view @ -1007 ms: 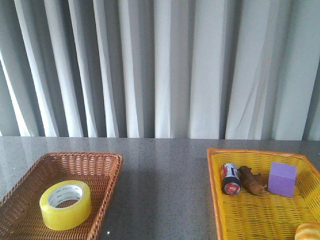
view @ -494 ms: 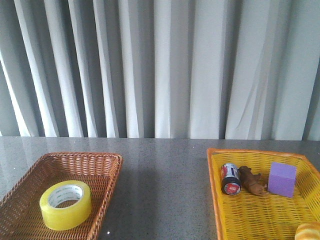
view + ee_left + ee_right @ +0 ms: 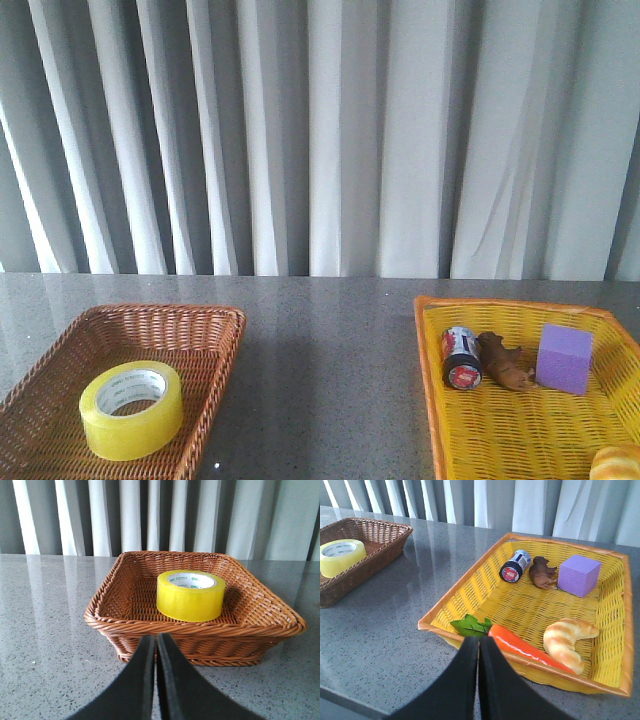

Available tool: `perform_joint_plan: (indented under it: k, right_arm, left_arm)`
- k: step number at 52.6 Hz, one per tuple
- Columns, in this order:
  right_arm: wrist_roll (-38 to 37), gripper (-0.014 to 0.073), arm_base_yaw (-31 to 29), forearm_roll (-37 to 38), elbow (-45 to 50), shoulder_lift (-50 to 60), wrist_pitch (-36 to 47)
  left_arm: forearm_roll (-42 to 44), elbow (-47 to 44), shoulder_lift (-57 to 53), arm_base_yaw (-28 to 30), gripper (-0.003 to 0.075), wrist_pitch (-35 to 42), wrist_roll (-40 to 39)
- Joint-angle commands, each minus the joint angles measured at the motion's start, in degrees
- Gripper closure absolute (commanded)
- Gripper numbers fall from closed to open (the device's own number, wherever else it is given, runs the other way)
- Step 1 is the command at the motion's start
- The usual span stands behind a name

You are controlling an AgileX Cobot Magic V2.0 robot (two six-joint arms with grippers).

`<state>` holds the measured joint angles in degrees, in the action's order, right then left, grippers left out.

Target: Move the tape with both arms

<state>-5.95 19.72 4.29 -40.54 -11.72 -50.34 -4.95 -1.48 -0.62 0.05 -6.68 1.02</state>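
The yellow tape (image 3: 131,409) lies flat in the brown wicker basket (image 3: 215,360) at the left of the table. It also shows in the left wrist view (image 3: 190,595) and, far off, in the right wrist view (image 3: 341,558). My left gripper (image 3: 156,639) is shut and empty, in front of the brown basket (image 3: 125,625) and short of its near rim. My right gripper (image 3: 479,641) is shut and empty, just before the near rim of the yellow basket (image 3: 615,630). Neither arm shows in the front view.
The yellow basket (image 3: 430,360) at the right holds a small can (image 3: 461,357), a brown toy animal (image 3: 503,361), a purple cube (image 3: 565,358), a croissant (image 3: 567,637) and a toy carrot (image 3: 520,644). Grey speckled tabletop lies between the baskets. Curtains hang behind.
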Motion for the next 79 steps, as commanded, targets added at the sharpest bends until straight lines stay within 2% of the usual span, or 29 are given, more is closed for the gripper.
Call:
perform_joint_plan:
  k: [1,21,27,33,38,47,55,61,65,79]
  right_arm:
    - [0.3,0.0599,-0.2,0.3,-1.3,-1.1,4.3]
    - [0.3,0.0599,-0.2,0.3,-1.2,-1.7,4.3]
    - [0.3,0.0599,-0.3,1.6,2.0,-1.9,5.7]
    - [0.2,0.0599,-0.3,4.7,10.9,-1.9,17.0]
    - [0.2,0.0599,-1.8,6.6,20.1,-1.5,33.7]
    - [-1.6,0.0599,-11.8,2.3,31.2,2.2,49.4]
    - [-1.9,0.0599,-19.5,-0.5,36.6,7.8,49.5]
    - [-2.4,0.0599,-23.1,-6.9,40.8,9.6,50.0]
    - [-2.3,0.0599,-23.7,-8.5,42.5,10.3,49.3]
    - [0.1,0.0599,-23.3,-7.0,42.5,11.4,50.7]
  left_arm:
    - [-0.2,1.4,-1.0,0.0,0.0726,4.2,-0.5]
    - [-0.2,1.4,-1.0,0.0,0.0726,4.2,-0.5]
    - [-0.2,1.4,-1.0,0.0,0.0726,4.2,-0.5]
    - [-0.2,1.4,-1.0,0.0,0.0726,4.2,-0.5]
    - [-0.2,1.4,-1.0,0.0,0.0726,4.2,-0.5]
    - [-0.2,1.4,-1.0,0.0,0.0726,4.2,-0.5]
    - [-0.2,1.4,-1.0,0.0,0.0726,4.2,-0.5]
    - [-0.2,1.4,-1.0,0.0,0.0726,4.2,-0.5]
    - [-0.2,1.4,-1.0,0.0,0.0726,4.2,-0.5]
    - [-0.2,1.4,-1.0,0.0,0.0726,4.2,-0.5]
